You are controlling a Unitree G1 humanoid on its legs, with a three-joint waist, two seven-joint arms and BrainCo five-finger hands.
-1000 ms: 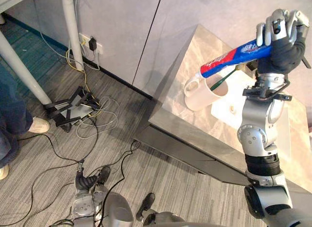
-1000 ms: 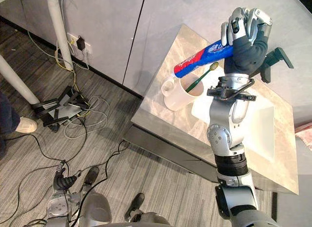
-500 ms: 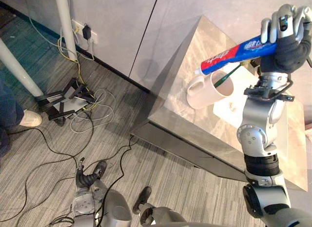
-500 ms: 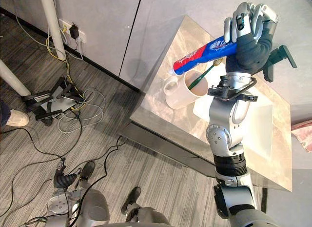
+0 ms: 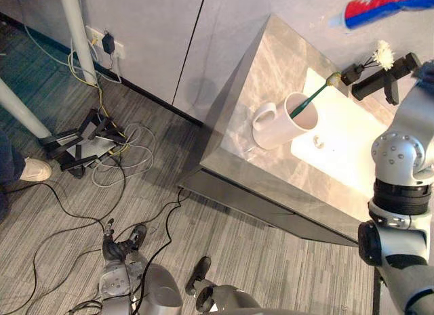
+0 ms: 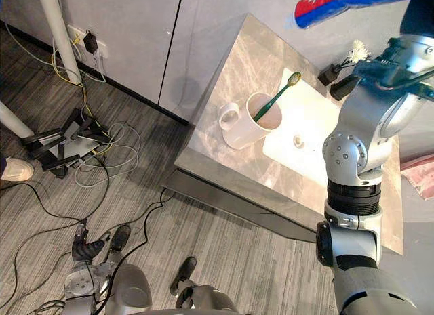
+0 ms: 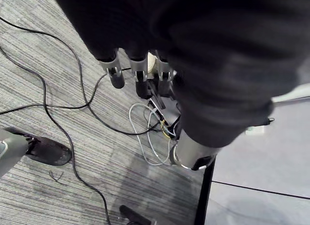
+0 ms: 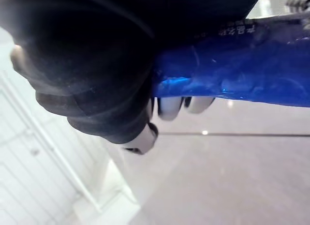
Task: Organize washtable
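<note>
My right hand (image 8: 170, 107) is shut on a blue, red and white toothpaste tube (image 6: 352, 0), held high above the far side of the marble washtable (image 5: 271, 64). A white mug (image 5: 278, 125) stands on the table's left part beside the white sink basin (image 5: 339, 139). A green toothbrush (image 6: 274, 98) leans inside the mug. The tube is well clear of the mug. Down by the floor at the lower left hangs my left hand (image 5: 122, 250), its fingers (image 7: 138, 77) relaxed and holding nothing.
A black faucet (image 5: 380, 74) and a white tuft (image 5: 384, 55) are at the basin's far edge. A pink cloth (image 6: 420, 176) lies at the right. On the floor are loose cables (image 5: 129, 156), a black stand (image 5: 85, 142), white table legs (image 5: 74, 30) and a person's shoe (image 5: 30, 169).
My right hand has lifted the toothpaste tube up and away from above the mug, to the top of the eye views. The camera has also shifted slightly.
</note>
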